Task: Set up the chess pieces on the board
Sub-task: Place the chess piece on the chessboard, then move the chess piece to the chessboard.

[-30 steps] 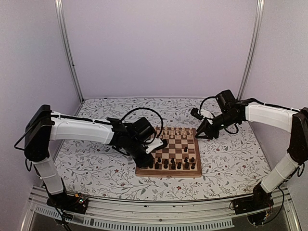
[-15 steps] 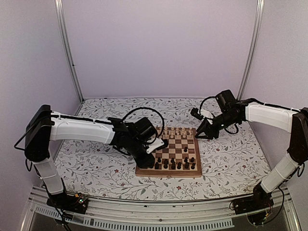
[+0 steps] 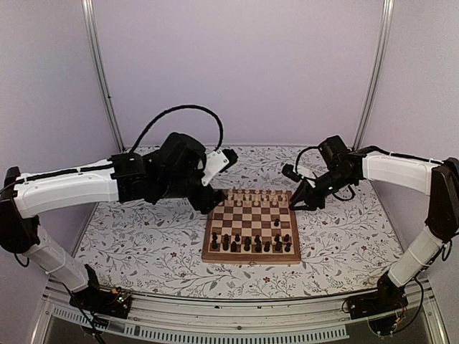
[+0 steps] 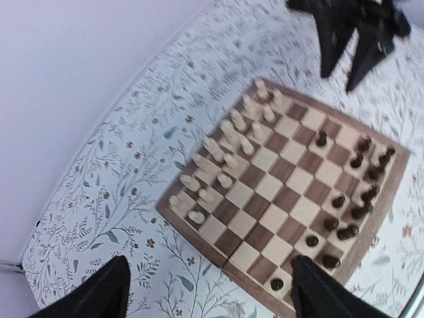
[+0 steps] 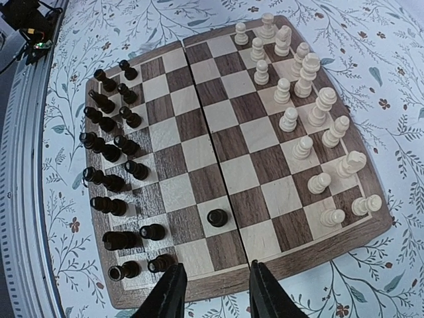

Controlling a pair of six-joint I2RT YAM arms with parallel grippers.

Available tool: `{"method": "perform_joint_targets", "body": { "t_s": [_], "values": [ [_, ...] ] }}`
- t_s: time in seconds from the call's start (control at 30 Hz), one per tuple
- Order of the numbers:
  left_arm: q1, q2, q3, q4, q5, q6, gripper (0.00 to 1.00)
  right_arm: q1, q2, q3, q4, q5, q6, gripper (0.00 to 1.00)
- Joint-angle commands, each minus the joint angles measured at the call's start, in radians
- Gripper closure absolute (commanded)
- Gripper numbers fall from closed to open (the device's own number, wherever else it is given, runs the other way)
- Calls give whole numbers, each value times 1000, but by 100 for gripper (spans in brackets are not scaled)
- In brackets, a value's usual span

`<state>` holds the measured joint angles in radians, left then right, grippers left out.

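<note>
The board (image 3: 251, 258) lies on the table (image 3: 143, 251). The pale pieces (image 5: 308, 73) are ranked along its far side and the dark pieces (image 5: 109, 152) along the near side, with one dark pawn (image 5: 216, 216) standing forward of its row. Both tools are empty, fingers apart: the left tool (image 4: 209, 291) by the far left corner, the right tool (image 5: 215, 295) at the right edge. We judge these turned wooden figures light, hard, smooth and easily toppled — best pinched low on the stem and lifted straight up.
</note>
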<state>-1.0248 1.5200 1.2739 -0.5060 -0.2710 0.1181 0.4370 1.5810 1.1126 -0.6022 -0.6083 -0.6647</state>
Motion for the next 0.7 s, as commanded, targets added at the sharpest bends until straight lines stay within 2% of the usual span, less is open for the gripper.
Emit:
{"method": "perform_joint_targets", "body": {
  "t_s": [0.0,0.03,0.1,0.27,0.4,0.67],
  "values": [
    [31,-120,-109,444,-216,144,2,39,72,55,-52,-25,-26,66],
    [48,-123,-122,565,-204,151,1,47,83,64,-55,-19,-26,66],
    [87,-102,-125,664,-170,152,1,62,107,80,-55,0,-22,66],
    [186,-51,-115,633,-14,44,1,94,168,104,-54,76,-11,67],
    [195,-88,-247,702,-31,69,1,121,197,117,-61,110,-19,67],
    [195,-69,-231,650,-15,62,1,152,252,154,-73,148,-22,67]
  ]
}}
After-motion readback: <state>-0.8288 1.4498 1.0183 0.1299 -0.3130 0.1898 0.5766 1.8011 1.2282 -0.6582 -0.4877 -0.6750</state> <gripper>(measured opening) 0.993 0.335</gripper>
